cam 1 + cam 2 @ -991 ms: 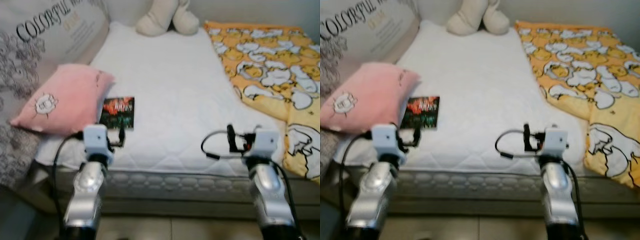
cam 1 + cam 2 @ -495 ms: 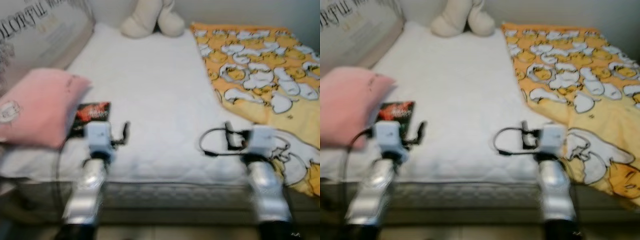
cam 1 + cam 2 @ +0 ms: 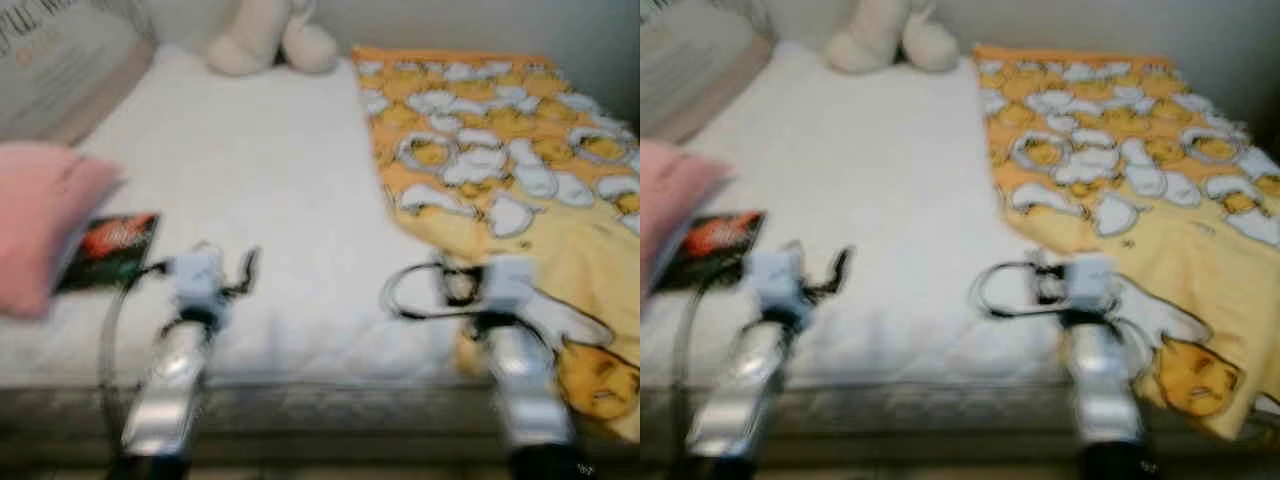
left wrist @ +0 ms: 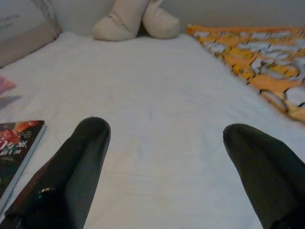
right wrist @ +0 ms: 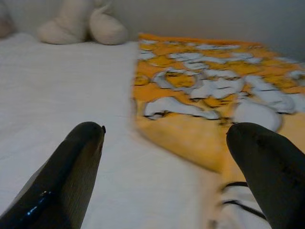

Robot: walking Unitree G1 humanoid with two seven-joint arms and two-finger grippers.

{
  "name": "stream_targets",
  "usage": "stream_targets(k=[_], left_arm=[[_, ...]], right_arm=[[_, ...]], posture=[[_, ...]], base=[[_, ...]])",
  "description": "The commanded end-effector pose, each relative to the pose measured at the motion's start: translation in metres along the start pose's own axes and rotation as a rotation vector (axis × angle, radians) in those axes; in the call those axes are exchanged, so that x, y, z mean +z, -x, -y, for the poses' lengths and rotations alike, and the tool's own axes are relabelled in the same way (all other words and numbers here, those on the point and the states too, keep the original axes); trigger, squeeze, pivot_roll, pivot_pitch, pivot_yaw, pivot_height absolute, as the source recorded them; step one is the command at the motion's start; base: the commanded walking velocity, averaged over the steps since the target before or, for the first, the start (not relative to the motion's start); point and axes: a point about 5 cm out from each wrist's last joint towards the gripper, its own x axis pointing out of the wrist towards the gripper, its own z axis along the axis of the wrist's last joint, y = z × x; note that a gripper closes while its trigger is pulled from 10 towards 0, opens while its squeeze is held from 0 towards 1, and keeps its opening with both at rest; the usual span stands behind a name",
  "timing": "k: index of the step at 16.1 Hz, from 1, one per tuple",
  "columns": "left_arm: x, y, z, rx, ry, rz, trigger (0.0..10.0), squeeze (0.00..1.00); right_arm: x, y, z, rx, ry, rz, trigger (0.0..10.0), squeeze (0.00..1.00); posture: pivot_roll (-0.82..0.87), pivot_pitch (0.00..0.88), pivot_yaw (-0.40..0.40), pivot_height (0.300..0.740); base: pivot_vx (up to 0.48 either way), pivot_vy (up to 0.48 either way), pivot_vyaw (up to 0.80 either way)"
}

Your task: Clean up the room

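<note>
A white bed [image 3: 250,180] lies before me. An orange blanket with yellow duck prints [image 3: 500,160] covers its right side and hangs over the front edge. A dark book with a red cover [image 3: 108,250] rests at the bed's left, partly under a pink pillow [image 3: 35,225]. A cream plush toy [image 3: 265,40] sits at the head. My left gripper [image 4: 164,138] is open above the white sheet, right of the book [image 4: 16,148]. My right gripper [image 5: 167,138] is open over the blanket's edge [image 5: 190,129]. Both silver arms reach over the bed's front edge.
A large printed cushion [image 3: 60,60] leans at the bed's far left. A pale wall runs behind the bed. The mattress front edge [image 3: 300,400] crosses just under my arms. The eye views are blurred.
The whole picture has slid left, so the camera has turned right: the pink pillow and book are near the left border and the blanket fills more of the right. Both grippers stay open.
</note>
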Motion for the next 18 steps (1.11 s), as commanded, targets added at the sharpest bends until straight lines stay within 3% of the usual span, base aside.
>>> stream_targets(k=[1,6,12,18], left_arm=[[0.005,-0.003,0.007,-0.017,0.019,0.026,10.0,0.0],[0.006,-0.004,0.006,-0.045,-0.008,0.024,10.0,0.0],[0.008,-0.013,0.003,-0.083,-0.031,0.023,10.0,0.0],[0.002,-0.006,0.006,-0.119,-0.004,-0.001,10.0,0.0]], right_arm=[[0.001,0.001,0.011,-0.023,0.01,-0.003,10.0,0.0],[-0.001,0.002,0.011,-0.02,0.026,-0.013,10.0,0.0],[-0.004,0.009,0.006,-0.017,-0.032,-0.008,10.0,0.0],[-0.008,0.015,0.005,-0.035,-0.046,-0.02,10.0,0.0]], posture=[[-0.05,0.0,0.006,0.74],[-0.05,0.0,0.007,0.74],[-0.06,0.0,0.02,0.74],[-0.06,0.0,0.019,0.74]], base=[[0.368,0.0,0.0],[0.0,0.0,-0.51],[0.0,0.0,-0.61],[0.0,0.08,-0.61]])
